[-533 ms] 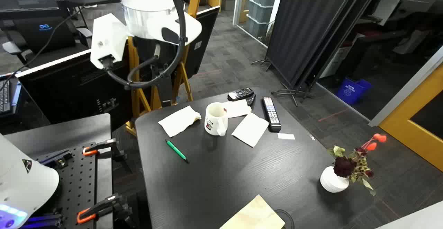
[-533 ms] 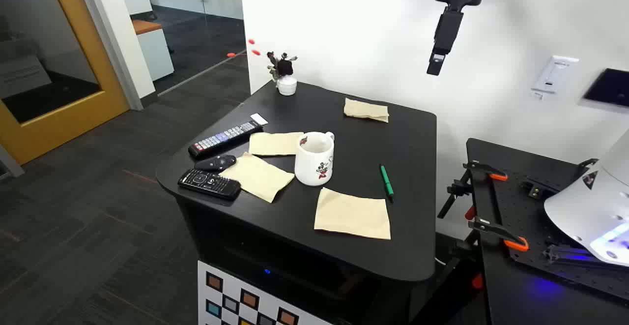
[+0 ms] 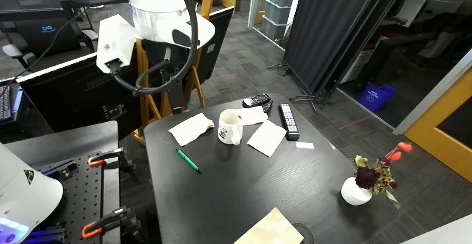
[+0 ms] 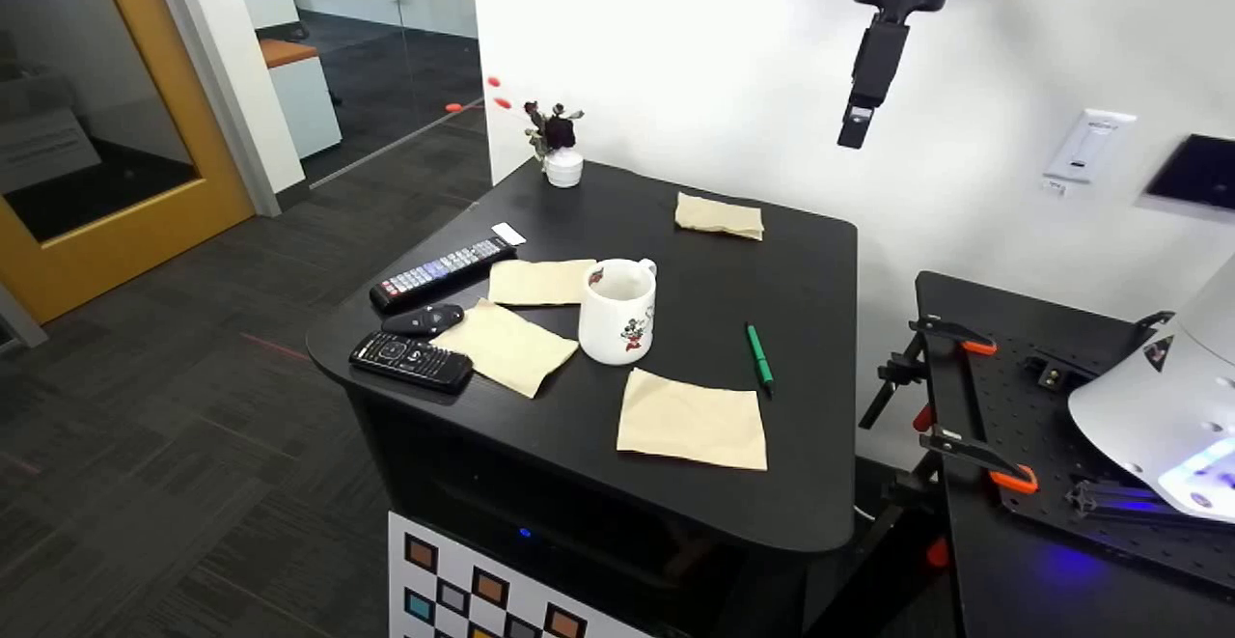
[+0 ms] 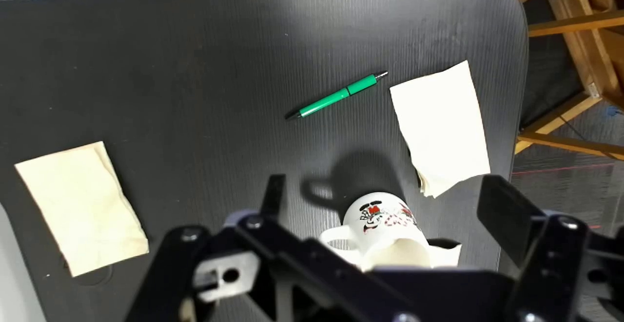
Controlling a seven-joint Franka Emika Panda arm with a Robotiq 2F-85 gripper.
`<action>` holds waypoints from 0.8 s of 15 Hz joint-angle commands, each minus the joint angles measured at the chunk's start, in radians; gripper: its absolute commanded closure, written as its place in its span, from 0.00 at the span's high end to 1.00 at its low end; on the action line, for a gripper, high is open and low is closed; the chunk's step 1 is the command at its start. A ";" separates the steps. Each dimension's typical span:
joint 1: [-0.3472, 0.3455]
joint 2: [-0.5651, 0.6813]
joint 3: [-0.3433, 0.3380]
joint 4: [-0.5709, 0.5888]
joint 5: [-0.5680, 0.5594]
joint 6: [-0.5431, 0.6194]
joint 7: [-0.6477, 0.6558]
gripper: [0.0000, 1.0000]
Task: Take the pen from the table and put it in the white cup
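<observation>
The green pen lies flat on the dark table in both exterior views [image 3: 188, 161] [image 4: 759, 360] and in the wrist view [image 5: 336, 99]. The white cup, a mug with a side handle and cartoon print, stands upright near it in both exterior views [image 3: 225, 133] [image 4: 613, 324]. In the wrist view the cup [image 5: 360, 215] is partly hidden by the gripper's body. My gripper [image 5: 383, 183] is open and empty, its fingers wide apart. In an exterior view the gripper [image 4: 853, 126] hangs well above the table, pointing down; in the wrist view the pen lies beyond its fingertips.
Several folded napkins lie on the table [image 4: 810, 271], one beside the pen [image 4: 693, 421]. A long remote [image 4: 444, 273], a smaller remote [image 4: 410, 360] and a dark oval device [image 4: 423, 319] lie past the cup. A white flower vase [image 4: 563, 169] stands at a far corner, near a white wall [image 4: 675, 88].
</observation>
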 commanded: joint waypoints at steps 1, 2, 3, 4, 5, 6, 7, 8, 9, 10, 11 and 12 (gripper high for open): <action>-0.016 0.056 0.018 0.003 0.028 0.039 0.055 1.00; -0.014 0.070 0.021 -0.002 0.042 0.055 0.073 1.00; -0.015 0.088 0.030 -0.010 0.054 0.077 0.115 1.00; -0.015 0.107 0.040 -0.016 0.067 0.102 0.157 1.00; -0.016 0.127 0.053 -0.027 0.079 0.131 0.211 1.00; -0.017 0.144 0.065 -0.037 0.089 0.158 0.259 1.00; -0.018 0.162 0.080 -0.054 0.095 0.192 0.323 1.00; -0.015 0.179 0.091 -0.065 0.107 0.217 0.368 1.00; -0.016 0.194 0.105 -0.082 0.111 0.253 0.427 1.00; -0.013 0.213 0.115 -0.101 0.128 0.296 0.473 1.00; -0.011 0.230 0.124 -0.116 0.136 0.329 0.512 1.00; -0.011 0.251 0.133 -0.133 0.143 0.375 0.557 1.00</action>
